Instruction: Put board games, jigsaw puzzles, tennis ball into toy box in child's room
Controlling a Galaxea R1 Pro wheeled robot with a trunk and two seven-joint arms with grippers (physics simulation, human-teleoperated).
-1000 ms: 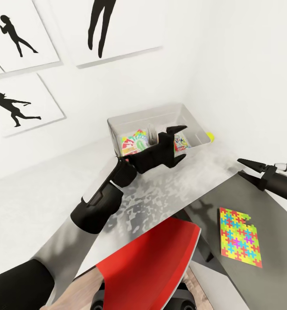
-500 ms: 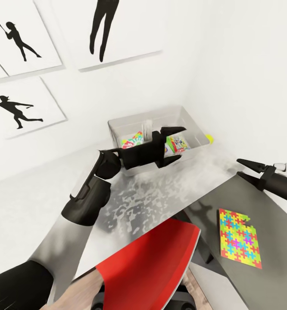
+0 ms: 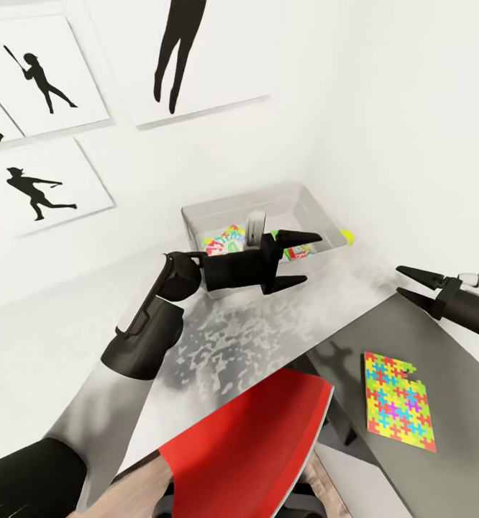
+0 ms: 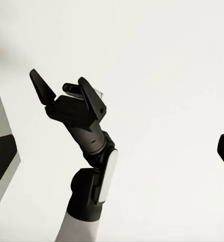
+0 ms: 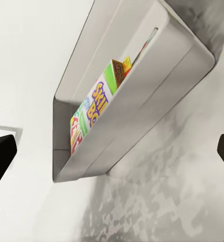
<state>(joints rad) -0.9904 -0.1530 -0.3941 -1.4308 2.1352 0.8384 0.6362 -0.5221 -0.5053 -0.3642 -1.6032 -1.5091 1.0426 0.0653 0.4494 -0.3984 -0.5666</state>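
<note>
Light-grey table top (image 3: 268, 338) carries the scene, its long run heading toward the room corner, where it meets the lower dark-grey section (image 3: 455, 360) on the robot's right. Toy box (image 3: 318, 216) sits at the far end near the corner wall, long axis running across the head view, open side up. Inside it lie at least 2 printed board games — a yellow, green and red one (image 3: 224, 240) lying flat or nearly so, and another (image 3: 300, 252) partly hidden behind the left gripper (image 3: 304, 258); whether a 3rd is inside cannot be told. The upright thin grey item (image 3: 256, 226) seen against the box is part of the left gripper.

Remaining, by judgement: 1 jigsaw puzzle (image 3: 398, 400) flat on the dark-grey section, well apart from the box, long axis pointing roughly away from the robot; and the tennis ball (image 3: 347, 234), just beside the box's far right end, outside it. The 2nd puzzle cannot be placed.

Left gripper hangs above the box's near rim, fingers apart and empty — pointing rightward. Right gripper (image 3: 411, 283) hovers over the dark-grey section, fingers apart, empty, aimed toward the box
</note>
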